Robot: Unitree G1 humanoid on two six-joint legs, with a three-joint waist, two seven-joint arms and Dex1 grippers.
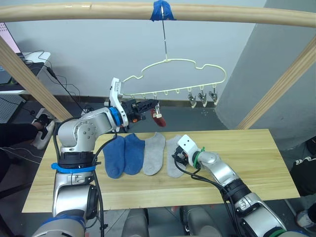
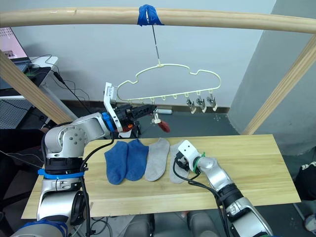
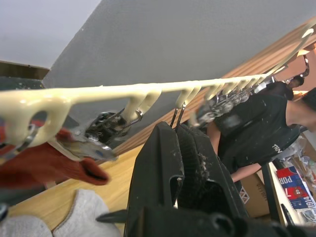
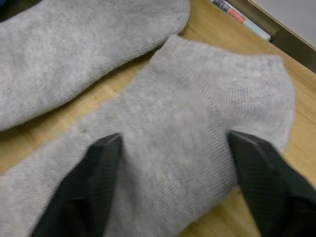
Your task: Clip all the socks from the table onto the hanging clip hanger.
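Your right gripper point(image 4: 173, 190) is spread wide over the nearer grey sock point(image 4: 197, 128) on the table point(image 1: 256, 158) — grab shallow and it may slip out as you lift. The left gripper point(image 3: 183, 136), fingers together at the clip hanger point(image 1: 197, 65) beside the clipped red sock point(image 1: 159, 119), could swing the hanger.
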